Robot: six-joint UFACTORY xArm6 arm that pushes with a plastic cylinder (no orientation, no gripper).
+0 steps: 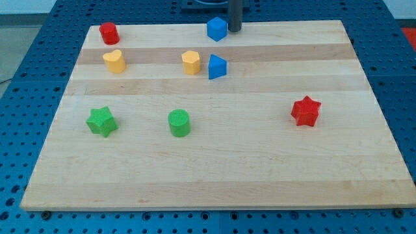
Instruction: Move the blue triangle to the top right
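My tip: at the view's top edge of the pale wooden table, just right of the blue cube block.
Jaws: none — only a straight dark rod.
Blue triangle block: upper middle, just right of the yellow hexagon block.
Bearing: below my tip, slightly left — I judge I must get to its lower-left side to push toward the top right.

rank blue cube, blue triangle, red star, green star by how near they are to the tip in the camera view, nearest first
From my tip, at the view's top centre:
1. blue cube, right beside it on the view's left
2. blue triangle, just below
3. red star, lower right
4. green star, lower left
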